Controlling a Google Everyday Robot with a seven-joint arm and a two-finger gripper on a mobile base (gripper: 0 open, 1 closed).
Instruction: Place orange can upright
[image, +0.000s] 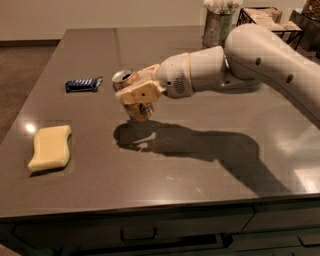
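Observation:
The orange can (138, 111), copper-orange with a silver top rim, is nearly upright, tilted slightly left, near the middle of the dark grey table (210, 165). My gripper (135, 91) is shut on the orange can, with its cream fingers (141, 94) wrapped around the upper half. The can's base is at or just above the table surface; I cannot tell whether it touches. The white arm reaches in from the upper right.
A yellow sponge (50, 147) lies at the front left. A blue snack packet (82, 84) lies left of the can. A grey metal tin with white tufts (218, 24) stands at the back edge. A black wire basket of packets stands on the table at the back right.

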